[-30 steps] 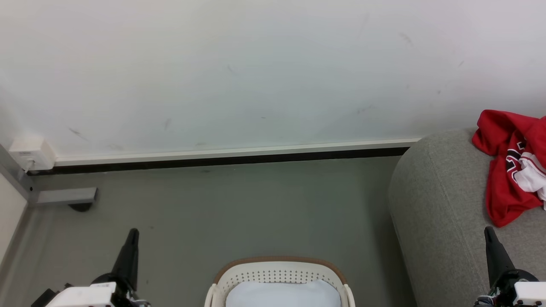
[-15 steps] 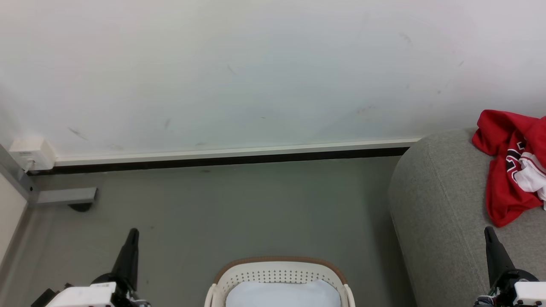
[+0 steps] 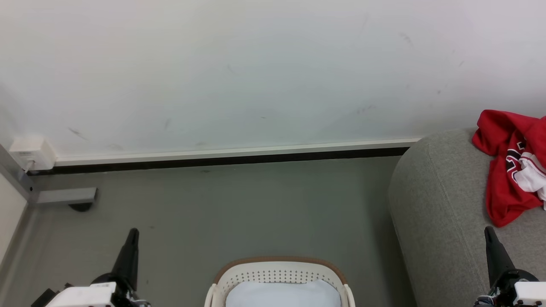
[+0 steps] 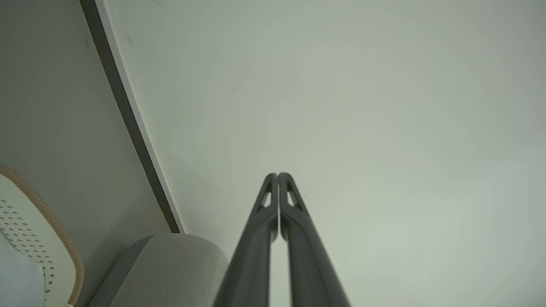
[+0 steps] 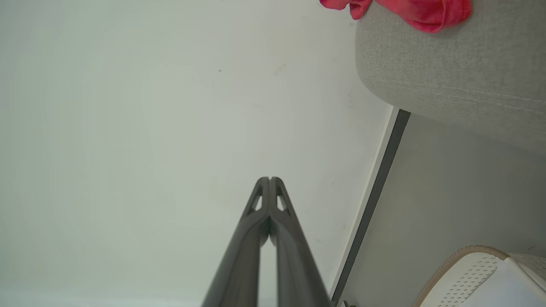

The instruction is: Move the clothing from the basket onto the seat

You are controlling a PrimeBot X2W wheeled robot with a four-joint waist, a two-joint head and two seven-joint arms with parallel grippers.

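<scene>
The red clothing (image 3: 509,166) with white trim and lettering lies crumpled on the grey seat (image 3: 439,213) at the right; its edge (image 5: 409,10) also hangs over the seat's corner (image 5: 452,72) in the right wrist view. The cream basket (image 3: 277,277) with a brown rim stands at the bottom centre, holding plain pale fabric (image 3: 283,294). My left gripper (image 3: 133,232) is shut and empty at the lower left, away from the basket. My right gripper (image 3: 488,230) is shut and empty at the lower right, just below the clothing. Both wrist views show fingertips pressed together (image 4: 277,175) (image 5: 269,179).
A white wall with a dark baseboard (image 3: 213,160) runs behind the grey floor (image 3: 256,213). A white box (image 3: 32,153) and a grey metal bracket (image 3: 64,196) sit at the far left corner. The basket's rim (image 4: 51,221) and the seat's corner (image 4: 170,268) show in the left wrist view.
</scene>
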